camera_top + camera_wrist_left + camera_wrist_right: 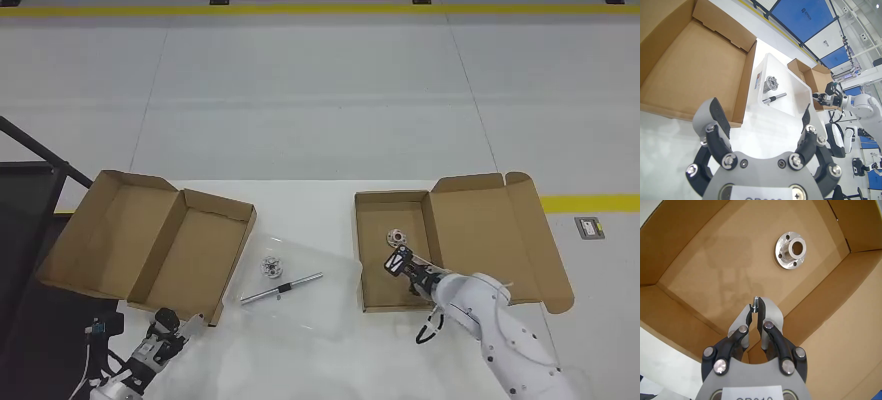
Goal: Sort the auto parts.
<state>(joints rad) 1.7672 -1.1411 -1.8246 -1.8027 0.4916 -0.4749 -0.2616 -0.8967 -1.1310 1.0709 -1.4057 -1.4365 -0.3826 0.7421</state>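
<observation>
Bolt held over the right cardboard box (375, 255)
The right jaws pinch a small threaded bolt (755, 304) above that box's floor, near the flanged hub (790, 252) lying inside; the left jaws hang wide open, well apart from the box.

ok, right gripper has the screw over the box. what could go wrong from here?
1. The right gripper pinches the screw only by its head, at the very fingertips, with the threads sticking out. It could twist or slip free early.
2. If released above the box floor, it may bounce or roll toward the flange.
3. The shaft and hub lie inside a clear tray. The open left gripper might clip its rim going in.
</observation>
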